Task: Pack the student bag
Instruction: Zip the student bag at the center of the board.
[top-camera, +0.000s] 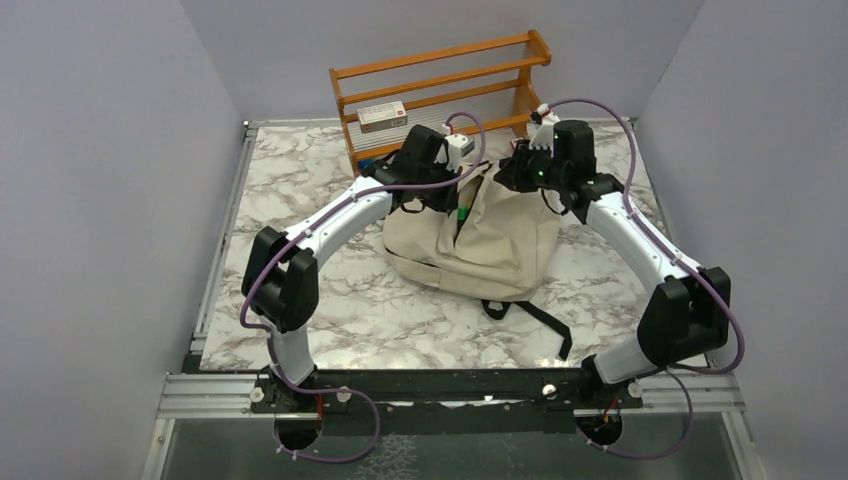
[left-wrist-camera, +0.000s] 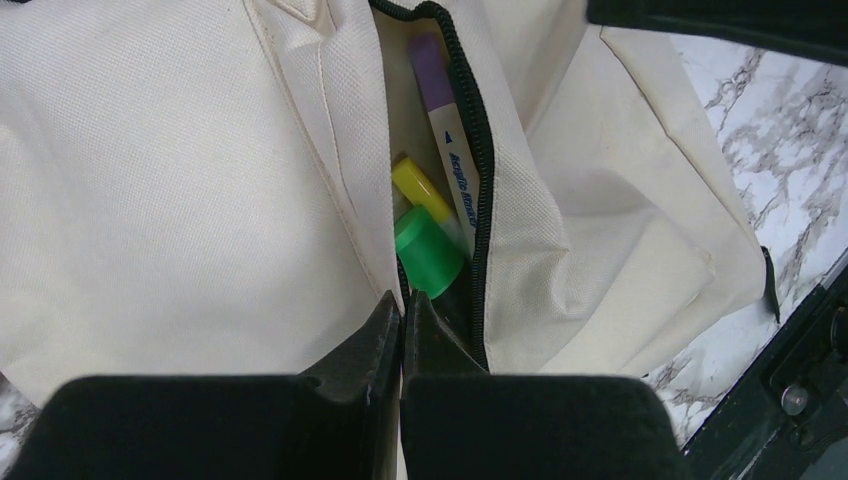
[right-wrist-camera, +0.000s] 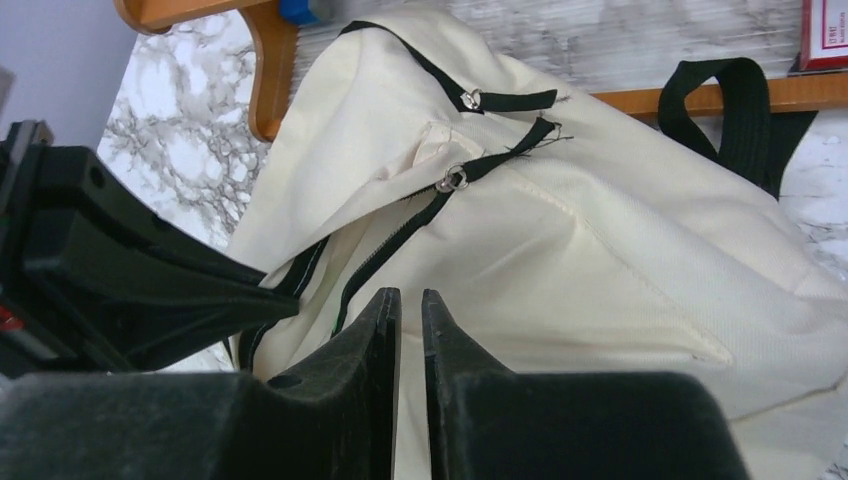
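Observation:
The student bag (top-camera: 490, 240), beige with black zippers, lies mid-table with its top raised toward the rack. My left gripper (top-camera: 437, 190) is shut on the fabric edge of the bag's open zipper slot (left-wrist-camera: 402, 305). Inside the slot show a purple-capped marker (left-wrist-camera: 440, 120), a yellow cap (left-wrist-camera: 420, 188) and a green cap (left-wrist-camera: 428, 250). My right gripper (top-camera: 515, 172) sits at the bag's top right. In the right wrist view its jaws (right-wrist-camera: 410, 298) stand a sliver apart with cream bag fabric (right-wrist-camera: 620, 240) between them. Two zipper pulls (right-wrist-camera: 455, 180) lie just ahead.
A wooden rack (top-camera: 440, 75) stands at the back and holds a white and red box (top-camera: 381, 116). The bag's black straps (top-camera: 545, 325) trail toward the near edge. Grey walls close in the left, right and back sides. The left arm (right-wrist-camera: 120, 260) shows close by in the right wrist view.

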